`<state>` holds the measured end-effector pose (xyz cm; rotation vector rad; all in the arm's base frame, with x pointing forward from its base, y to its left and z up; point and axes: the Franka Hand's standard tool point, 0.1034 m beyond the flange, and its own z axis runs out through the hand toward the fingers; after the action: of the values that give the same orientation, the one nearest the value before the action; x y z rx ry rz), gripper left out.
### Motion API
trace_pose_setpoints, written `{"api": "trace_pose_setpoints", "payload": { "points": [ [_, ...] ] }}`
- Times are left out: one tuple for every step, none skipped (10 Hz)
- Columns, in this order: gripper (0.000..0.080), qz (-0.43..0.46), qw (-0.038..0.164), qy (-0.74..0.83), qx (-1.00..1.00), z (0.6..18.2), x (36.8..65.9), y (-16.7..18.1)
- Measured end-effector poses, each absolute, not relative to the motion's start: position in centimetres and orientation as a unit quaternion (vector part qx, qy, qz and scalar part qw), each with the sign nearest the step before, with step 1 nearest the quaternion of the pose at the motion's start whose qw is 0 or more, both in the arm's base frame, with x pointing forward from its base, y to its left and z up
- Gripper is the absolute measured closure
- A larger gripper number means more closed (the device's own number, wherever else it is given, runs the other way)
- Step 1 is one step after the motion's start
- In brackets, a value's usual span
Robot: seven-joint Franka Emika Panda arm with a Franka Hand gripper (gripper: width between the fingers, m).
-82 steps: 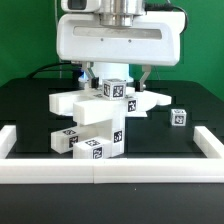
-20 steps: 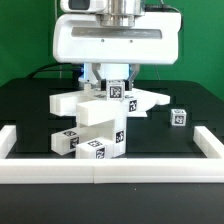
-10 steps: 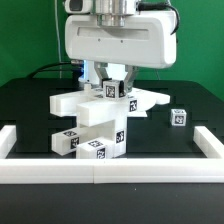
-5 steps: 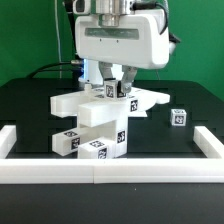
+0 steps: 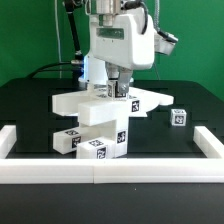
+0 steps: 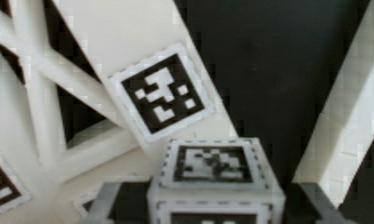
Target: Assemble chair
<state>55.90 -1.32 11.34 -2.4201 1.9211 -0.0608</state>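
The hand (image 5: 118, 88) hangs over the middle of the black surface (image 5: 30, 110), its fingers (image 5: 110, 85) closed on a small tagged white cube (image 5: 120, 93) atop the chair (image 5: 95, 115), a stack of white blocky pieces. A flat slab (image 5: 150, 99) juts toward the exterior view's right. A loose tagged cube (image 5: 178, 117) sits apart on that side. A low white border rail (image 5: 110, 175) frames the near edge.

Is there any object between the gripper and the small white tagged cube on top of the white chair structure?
No, nothing visible. The gripper is already around the small white tagged cube, which shows between its fingers in the wrist view, on the white chair structure.
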Motion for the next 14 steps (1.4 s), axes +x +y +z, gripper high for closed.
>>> {"api": "trace_pose_setpoints", "payload": {
  "points": [
    [0.0502,-0.019,0.027,0.631,-0.775,11.33,55.90,-1.28],
    [0.0502,-0.019,0.026,0.619,-0.785,11.33,55.90,-1.30],
    [0.0334,-0.020,0.026,0.598,-0.801,11.34,55.90,-1.37],
    [0.0195,-0.021,0.025,0.588,-0.808,11.37,55.93,-1.38],
    [0.0162,-0.022,0.023,0.544,-0.838,11.39,55.96,-1.37],
    [0.0162,-0.025,0.019,0.490,-0.871,11.43,55.97,-1.34],
    [0.0152,-0.026,0.017,0.432,-0.901,11.46,56.00,-1.24],
    [0.0152,-0.029,0.016,0.386,-0.922,11.48,56.06,-1.13],
    [0.0150,-0.031,0.013,0.331,-0.943,11.51,56.13,-1.08],
    [0.0150,-0.035,0.012,0.300,-0.953,11.56,56.24,-1.03],
    [0.0150,-0.039,0.010,0.246,-0.968,11.53,56.29,-1.02],
    [0.0150,-0.040,0.008,0.200,-0.979,11.47,56.26,-0.99],
    [0.0150,-0.041,0.006,0.160,-0.986,11.47,56.26,-1.08],
    [0.0150,-0.041,0.005,0.140,-0.989,11.47,56.26,-1.10]
  ]
}}
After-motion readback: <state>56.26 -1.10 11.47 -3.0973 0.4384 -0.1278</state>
